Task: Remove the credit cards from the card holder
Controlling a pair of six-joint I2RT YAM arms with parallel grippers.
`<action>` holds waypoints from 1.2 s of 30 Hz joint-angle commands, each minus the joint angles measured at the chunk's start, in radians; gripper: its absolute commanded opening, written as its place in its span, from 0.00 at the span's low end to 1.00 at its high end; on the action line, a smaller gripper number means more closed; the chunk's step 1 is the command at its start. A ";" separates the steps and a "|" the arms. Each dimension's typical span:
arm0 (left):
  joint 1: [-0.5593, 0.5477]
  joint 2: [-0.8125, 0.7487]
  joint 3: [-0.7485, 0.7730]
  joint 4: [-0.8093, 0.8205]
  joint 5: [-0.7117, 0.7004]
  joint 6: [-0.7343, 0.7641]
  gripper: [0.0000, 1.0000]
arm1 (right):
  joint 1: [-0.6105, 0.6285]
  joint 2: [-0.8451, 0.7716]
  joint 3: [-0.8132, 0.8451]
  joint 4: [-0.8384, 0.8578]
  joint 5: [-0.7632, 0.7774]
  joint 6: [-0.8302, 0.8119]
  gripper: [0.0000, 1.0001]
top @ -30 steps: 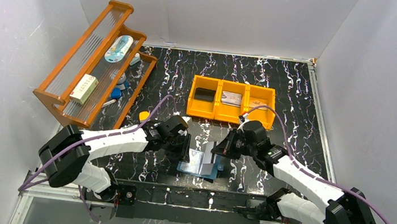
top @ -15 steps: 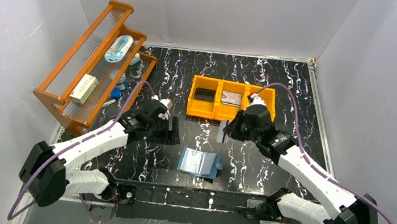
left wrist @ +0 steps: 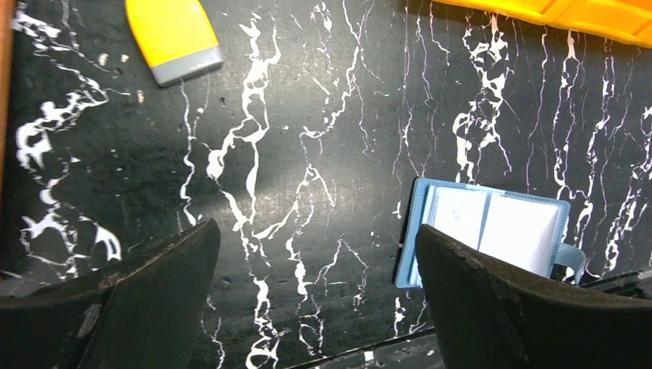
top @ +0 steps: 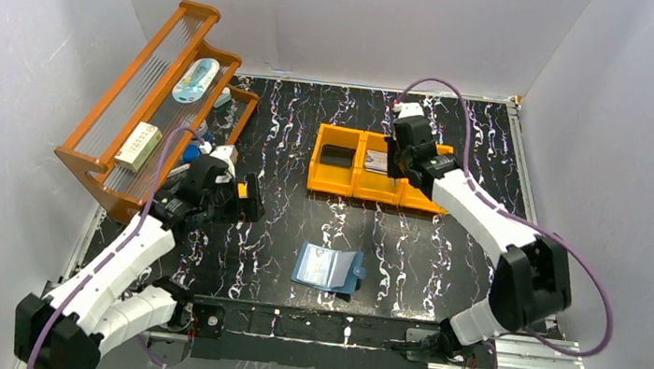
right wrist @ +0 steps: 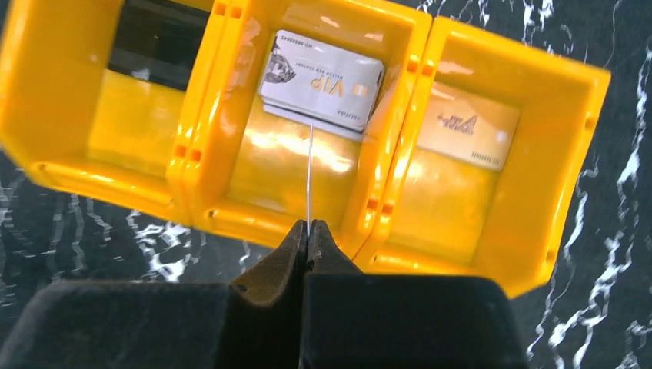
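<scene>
**Over the orange bin: right claw brings a card, left claw backs off empty**

Directly under the right claw (right wrist: 307,231) sits the middle compartment of the orange bin (right wrist: 584,123). Its jaws are pinched tight on a thin card (right wrist: 309,177), seen edge-on and running straight out from the tips. Beyond the card's far end, a grey VIP card (right wrist: 323,77) lies flat in the same compartment. To the right of the claw a tan card (right wrist: 469,127) lies in the next compartment, and to its left a black item (right wrist: 158,42) lies in the third.

A second ago this claw hovered just above the card holder (top: 327,267) with the card upright. It has since swung away to the bin, so the holder is now well behind it, toward the arm bases.

The left claw (left wrist: 315,234) was nearly closed beside the holder a second ago. It has now drawn back toward the wooden rack (top: 141,96), with its jaws spread as wide as they go and nothing between them. The holder has not moved. It lies open on the tabletop (left wrist: 307,115) just by this claw's right finger, pale inside up. Whether any cards remain in its pockets cannot be told. A yellow block (left wrist: 173,34) lies ahead of the left finger.
</scene>
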 commanded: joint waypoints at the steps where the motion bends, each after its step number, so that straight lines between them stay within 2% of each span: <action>1: 0.003 -0.126 -0.040 -0.011 -0.087 0.064 0.98 | -0.019 0.121 0.140 0.044 -0.061 -0.271 0.00; 3: 0.003 -0.160 -0.049 0.017 -0.073 0.070 0.98 | -0.019 0.180 0.191 0.032 -0.072 -0.339 0.00; 7: 0.003 -0.181 -0.067 0.065 -0.040 0.083 0.98 | -0.020 0.253 0.199 0.121 -0.060 -0.528 0.00; 15: 0.003 -0.173 -0.070 0.088 -0.024 0.099 0.98 | -0.021 0.251 0.109 0.341 -0.165 -0.847 0.00; 20: 0.003 -0.176 -0.075 0.097 -0.022 0.105 0.98 | -0.022 0.342 0.160 0.289 -0.179 -0.970 0.00; 36: 0.003 -0.148 -0.077 0.103 0.012 0.115 0.98 | -0.031 0.414 0.092 0.431 -0.118 -1.208 0.00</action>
